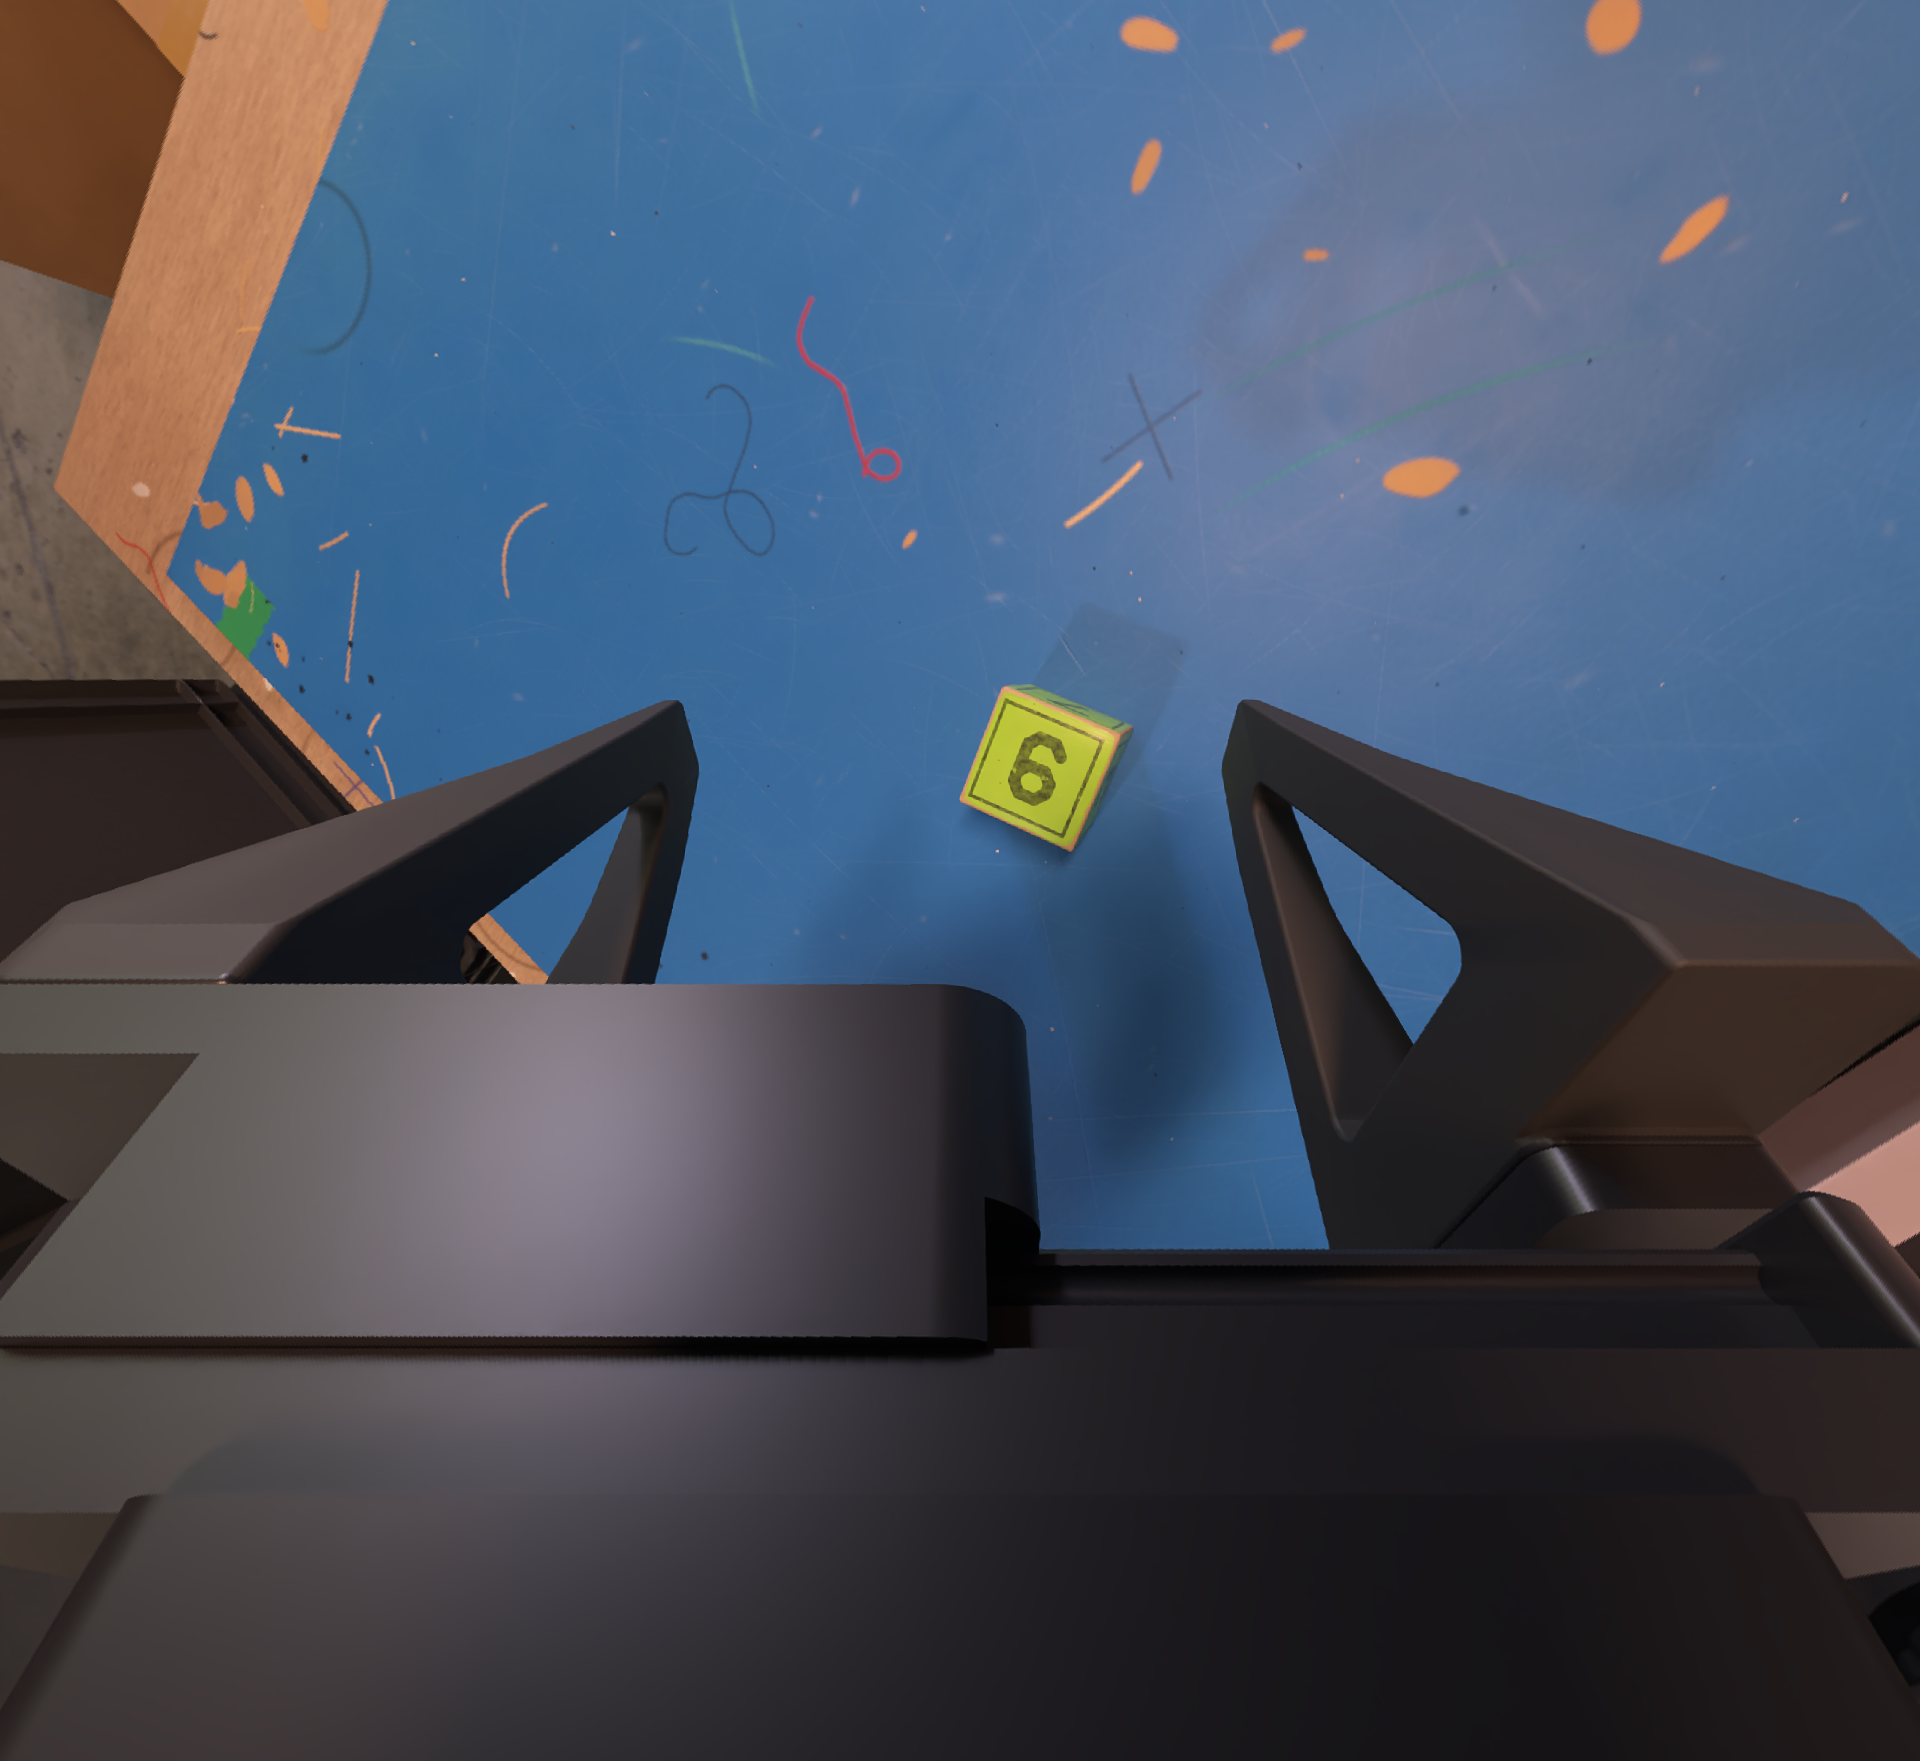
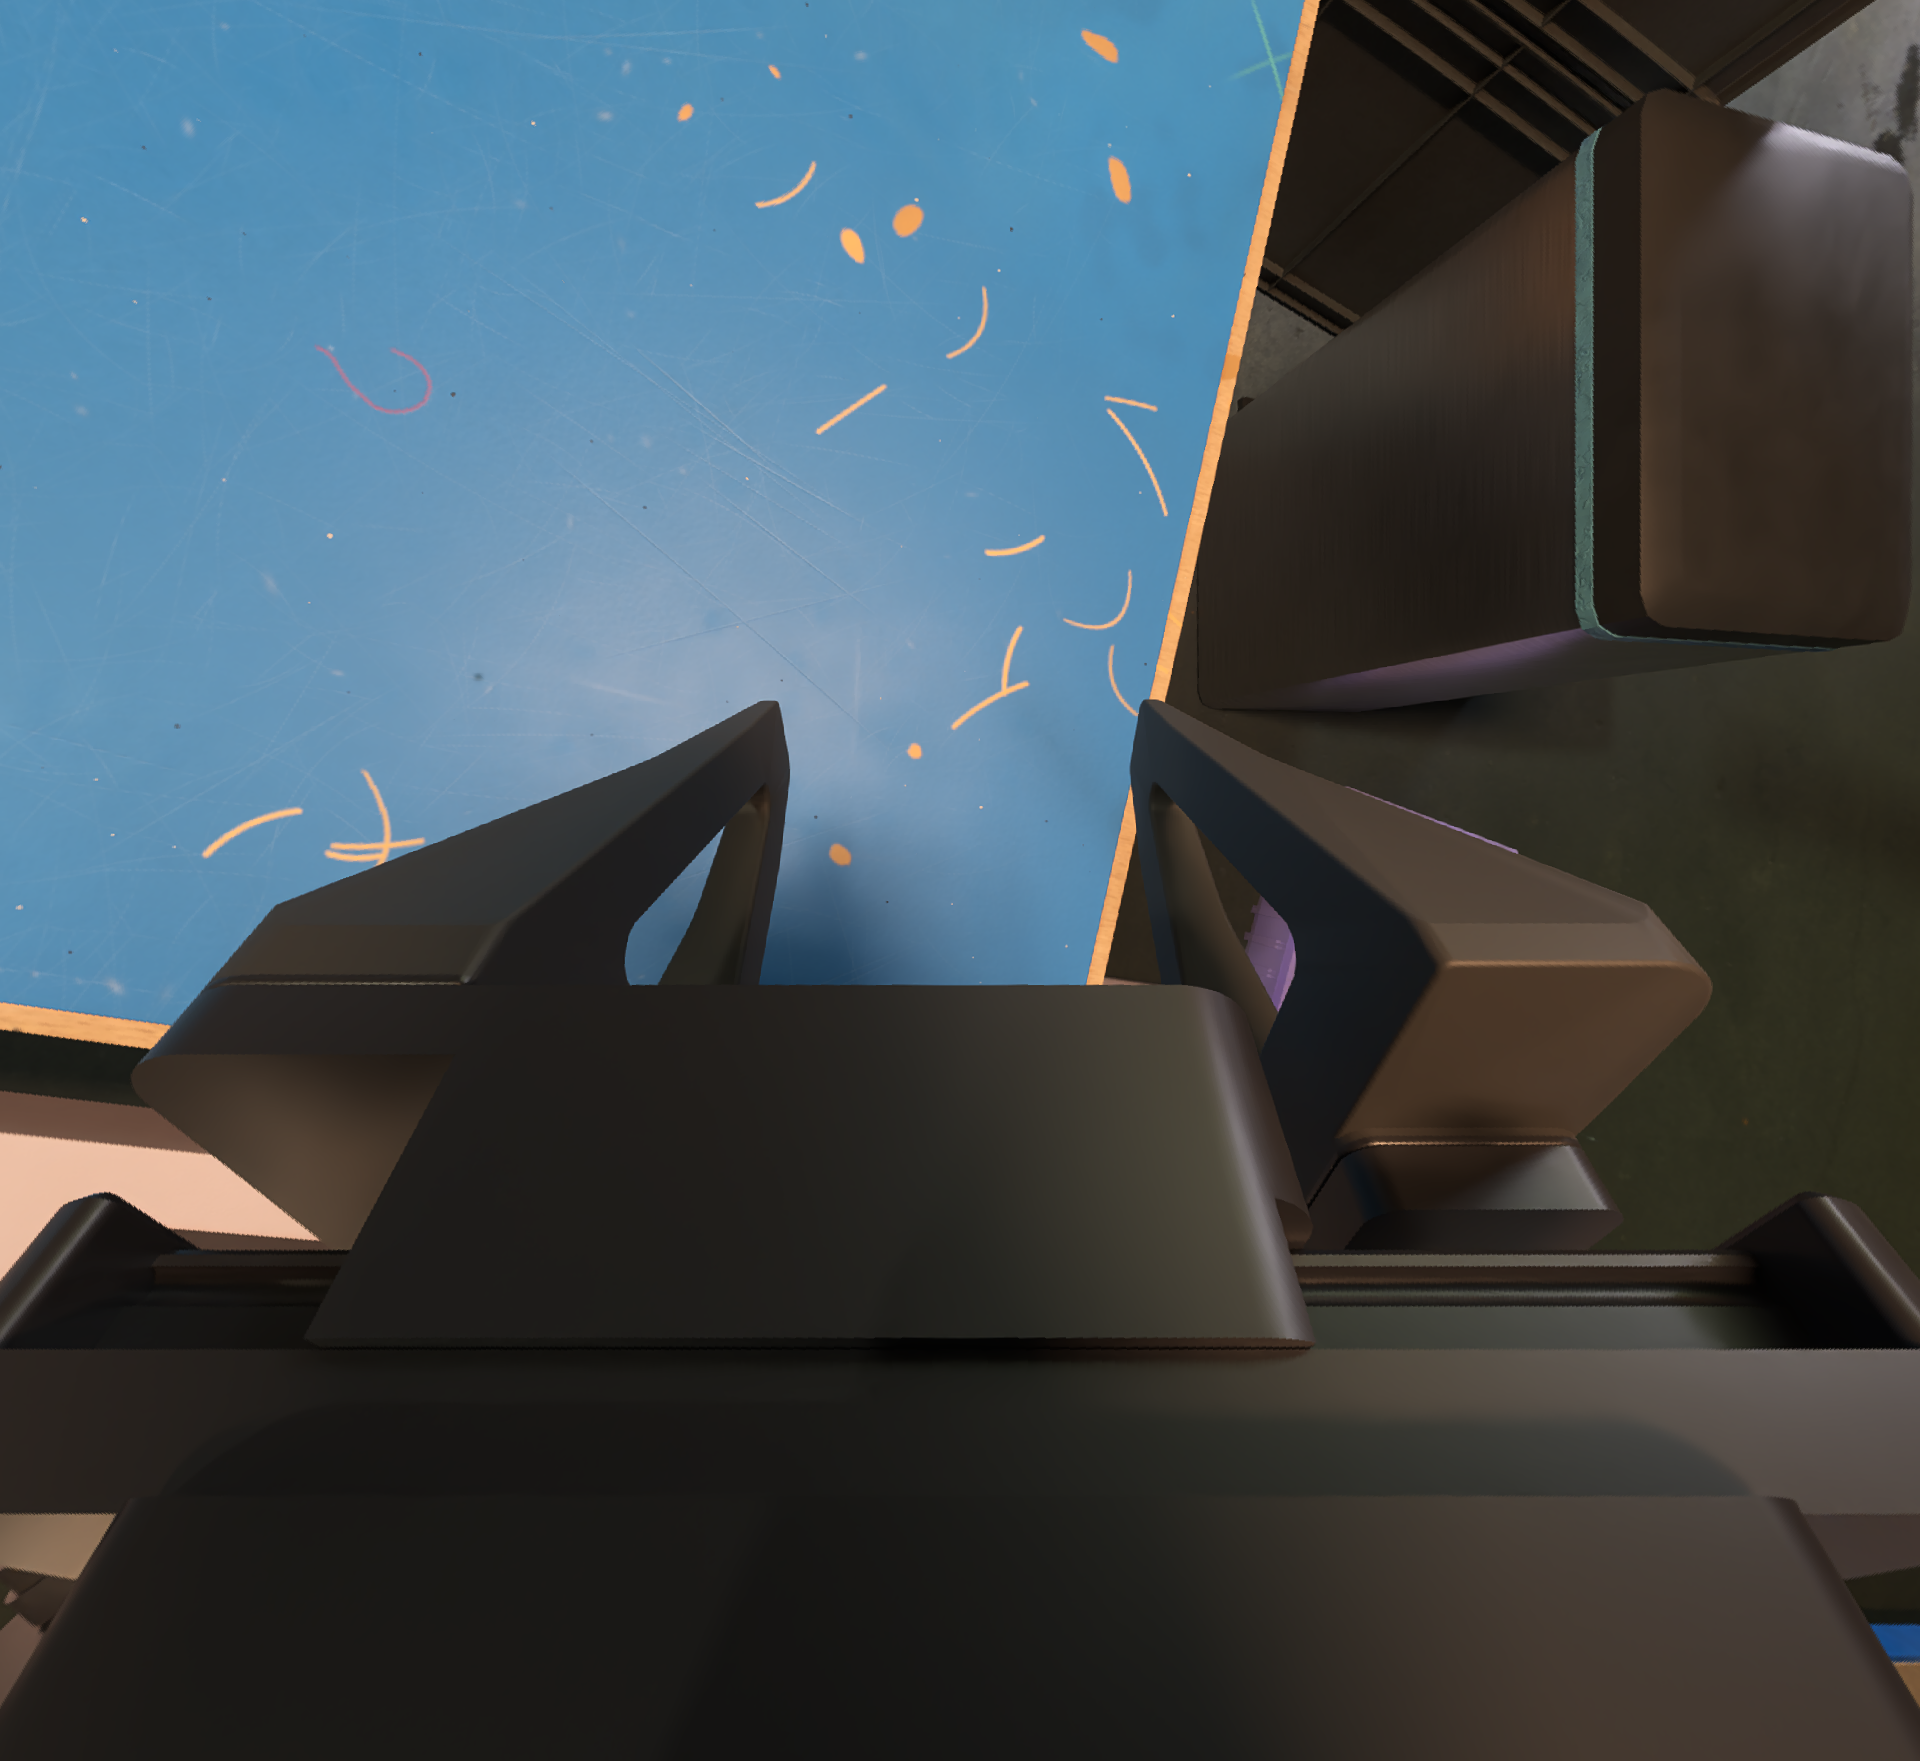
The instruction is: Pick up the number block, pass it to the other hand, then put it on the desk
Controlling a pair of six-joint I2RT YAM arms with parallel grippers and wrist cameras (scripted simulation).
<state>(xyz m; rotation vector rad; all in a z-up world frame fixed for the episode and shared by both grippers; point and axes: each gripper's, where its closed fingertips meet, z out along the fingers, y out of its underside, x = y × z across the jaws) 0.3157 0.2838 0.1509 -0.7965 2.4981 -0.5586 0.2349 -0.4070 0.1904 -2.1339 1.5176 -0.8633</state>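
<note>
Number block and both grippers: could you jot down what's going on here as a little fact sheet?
Number block: yellow-green cube, lying on the desk, ungrasped
Desk: blue top, scribbled and paint-flecked, wooden edge
Left gripper: open, above the block, empty
Right gripper: open, empty, over the desk's edge
Block in right wrist view: not visible

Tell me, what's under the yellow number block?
The number block sits on the blue desk, between the left gripper's open jaws. Only scratched, paint-flecked blue shows around it; the spot directly beneath is covered.
</note>
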